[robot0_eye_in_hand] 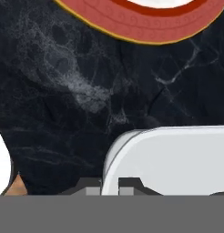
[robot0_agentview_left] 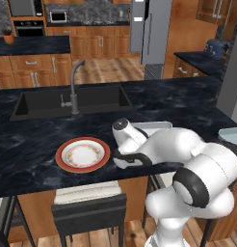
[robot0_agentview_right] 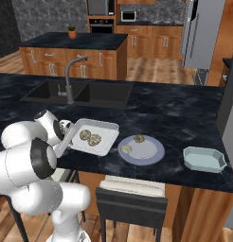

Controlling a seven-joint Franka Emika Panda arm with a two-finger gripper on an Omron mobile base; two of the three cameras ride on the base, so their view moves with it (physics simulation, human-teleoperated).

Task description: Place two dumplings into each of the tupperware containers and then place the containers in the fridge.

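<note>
Tool (robot0_eye_in_hand: 110, 189) low over the dark marbled desk (robot0_agentview_right: 175, 108), tips drawn together and clamped on the near left rim of the white tray (robot0_agentview_right: 107, 126), with that rim's rounded corner running down between the two dark tips in the hand view. On the tray, two dumplings (robot0_agentview_right: 85, 134) side by side and touching, towards its left half. Just right of the tray, close to it without clearly touching, a round blue-grey plate with two further dumplings on it: one at its far edge (robot0_agentview_right: 138, 138), one at its near left (robot0_agentview_right: 127, 149), the pair apart from each other. Further right along the near edge of the desk, well apart from the round plate, a tupperware container (robot0_agentview_right: 204, 159), pale blue with cut corners and a flared rim. Left of the tray, a red-rimmed plate (robot0_agentview_left: 83, 155) flat on the desk, its rim also across the top of the hand view. Beyond plate and tray, a dark sink (robot0_agentview_left: 43, 102) set into the far side of the desk, with a grey curved tap (robot0_agentview_left: 73, 87) upright at its near edge. Far off to the right, past the desk and across the wooden floor, the tall grey fridge (robot0_agentview_right: 203, 33). Below the near edge of the desk, a dark stool with a pale cushion (robot0_agentview_right: 130, 186).
</note>
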